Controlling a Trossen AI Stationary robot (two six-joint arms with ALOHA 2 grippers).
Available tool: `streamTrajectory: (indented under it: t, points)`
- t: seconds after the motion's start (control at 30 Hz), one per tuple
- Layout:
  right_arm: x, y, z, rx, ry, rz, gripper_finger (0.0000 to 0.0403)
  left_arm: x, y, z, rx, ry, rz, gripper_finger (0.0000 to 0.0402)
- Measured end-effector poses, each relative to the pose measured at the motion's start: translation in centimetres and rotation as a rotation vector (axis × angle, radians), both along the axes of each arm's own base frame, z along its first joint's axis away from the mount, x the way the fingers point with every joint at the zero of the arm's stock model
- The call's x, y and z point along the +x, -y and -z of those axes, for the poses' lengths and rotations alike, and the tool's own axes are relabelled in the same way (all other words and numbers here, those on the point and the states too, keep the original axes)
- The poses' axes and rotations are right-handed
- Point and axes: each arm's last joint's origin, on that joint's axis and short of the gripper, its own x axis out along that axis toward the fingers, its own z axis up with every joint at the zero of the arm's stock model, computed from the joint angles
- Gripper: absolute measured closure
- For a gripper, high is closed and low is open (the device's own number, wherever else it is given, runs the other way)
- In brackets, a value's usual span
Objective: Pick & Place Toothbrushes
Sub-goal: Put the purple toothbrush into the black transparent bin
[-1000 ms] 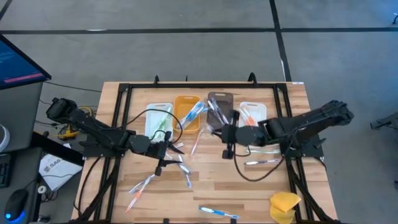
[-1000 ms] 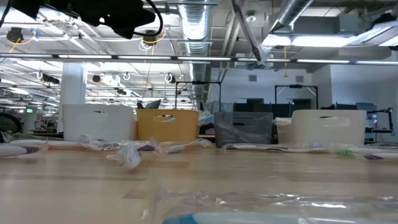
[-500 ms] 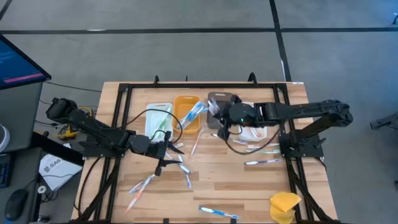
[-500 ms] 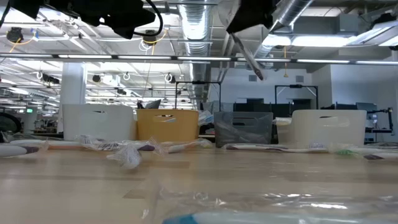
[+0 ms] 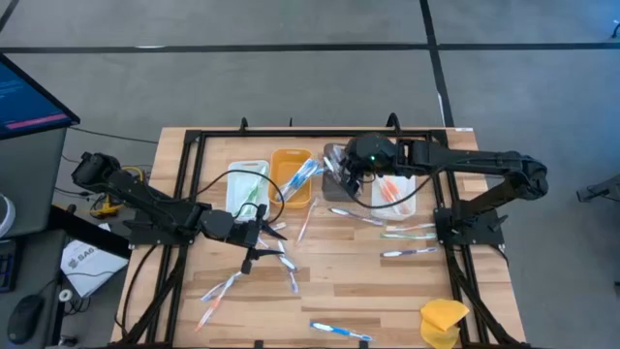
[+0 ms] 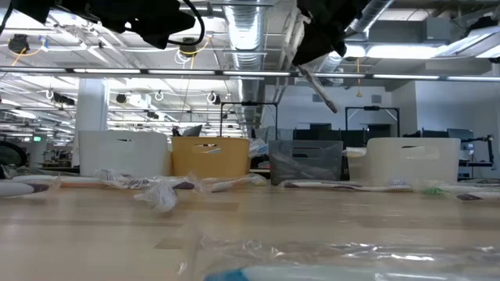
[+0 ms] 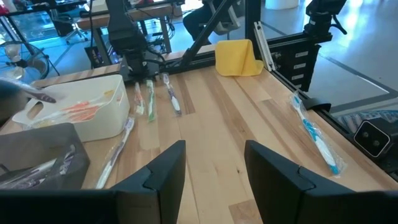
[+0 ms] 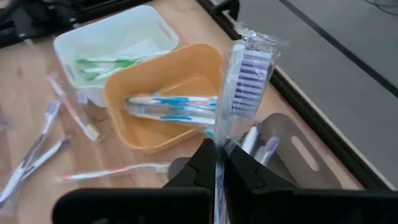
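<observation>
1. Toothbrushes, high view: many lie loose on the wooden table (image 5: 329, 291), most in clear wrappers. A blue one (image 5: 341, 332) sits near the front edge; a few (image 5: 407, 233) lie just in front of the white bin on the right (image 5: 415, 197). Four bins stand in a row at the back: white bin on the left (image 5: 232, 184) w/ green brushes, orange bin (image 5: 283, 160) w/ blue ones, grey bin (image 5: 334, 153), then the right white bin w/ orange ones. Right gripper (image 5: 351, 176) hangs over the grey bin. Left gripper (image 5: 266, 237) is over mid-table, in front of the left white bin. Yellow sponge (image 5: 444, 320) at the front right corner.

2. Low view: right gripper (image 6: 301, 62) is high above the bins w/ a wrapped stick slanting down out of it. All four bins show in a row; wrapped brushes (image 6: 156, 187) lie in front.

3. Left wrist view: left gripper (image 7: 211, 168) has its fingers (image 7: 165, 171) spread apart, nothing between them, above bare wood. Ahead: blue brush (image 7: 317, 134), sponge (image 7: 236, 57), three brushes (image 7: 152, 96) beside the white bin (image 7: 99, 121).

4. Right wrist view: right gripper (image 8: 219, 163) is closed tight on a wrapped purple-bristled toothbrush (image 8: 239, 78), head pointing up. Below it: grey bin (image 8: 292, 155), orange bin (image 8: 168, 102), white bin (image 8: 112, 43).
</observation>
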Motion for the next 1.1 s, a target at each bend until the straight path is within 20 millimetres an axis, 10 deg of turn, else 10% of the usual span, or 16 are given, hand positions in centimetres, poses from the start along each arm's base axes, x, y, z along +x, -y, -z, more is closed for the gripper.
streamTrajectory:
  t: [1.1]
  points:
    - [3.6, 7.6, 8.6, 0.253, -0.165, 0.110, 0.0401, 0.0, 0.0, 0.1, 0.007, -0.001, 0.002, 0.0243]
